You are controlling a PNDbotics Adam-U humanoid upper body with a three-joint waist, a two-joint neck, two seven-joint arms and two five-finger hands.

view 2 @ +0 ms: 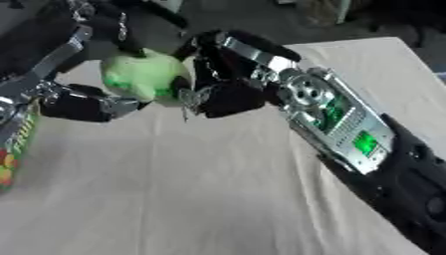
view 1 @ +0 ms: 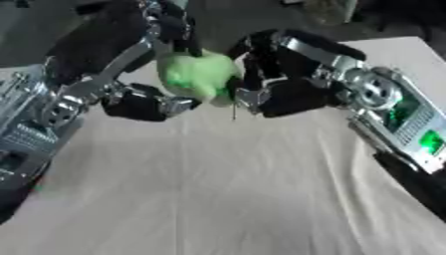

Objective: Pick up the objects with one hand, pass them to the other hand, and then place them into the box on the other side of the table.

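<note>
Above the table (view 1: 218, 199), my left hand (view 1: 139, 102) and right hand (view 1: 287, 94) both curl around the green plush toy (view 1: 196, 74).

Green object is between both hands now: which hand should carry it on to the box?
Can't tell: both the left hand and right hand are curled on the green object above the table, and no open box clearly shows.

The surface (view 1: 226, 199) wears matt, creased beige cloth. The green object (view 1: 196, 74) looks soft and matt. Both hands' fingers (view 1: 139, 104) show black plastic with glossy silver metal.
</note>
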